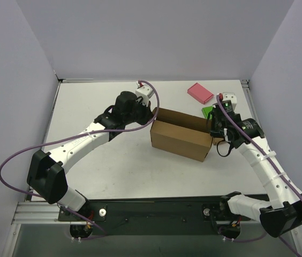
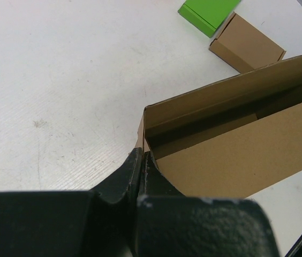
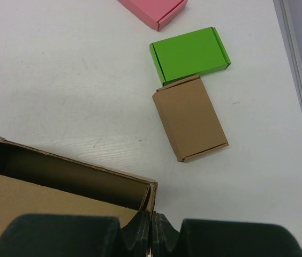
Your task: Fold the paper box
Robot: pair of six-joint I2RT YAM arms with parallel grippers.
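At the table's near edge, a black metal base plate [image 1: 156, 210] carries both arms. The arms have white shells and black joints, and purple cables [image 1: 12, 160] loop off them. The white table [image 1: 103, 166] has a matte, faintly ribbed surface with a few small scuffs.

The paper box [image 1: 180, 140] is held up above the middle of the table, somewhat toward the right edge. It is a large plain brown corrugated cardboard mailer, raised into a long open-topped trough with straight upright walls and a shadowed interior. It is held slantwise, its right end nearer and its left end farther.

The left gripper [image 1: 150, 114] meets the box's left end. In the left wrist view its black, grainy fingers [image 2: 120, 184] press together, with the thin raw edge of the end corner caught between them. The right gripper [image 1: 215, 131] sits at the right end. In the right wrist view its ridged fingers [image 3: 135, 230] are closed to a slit, pinching the upright edge of the end wall.

Beyond that end, toward the far right corner, a small brown cardboard block [image 3: 190, 118] lies flat, rectangular with tucked flaps. A bright green flat block [image 3: 189, 53] touches its far end. Farther on, near the far edge and apart from both, lies a pink flat block [image 1: 199, 92].
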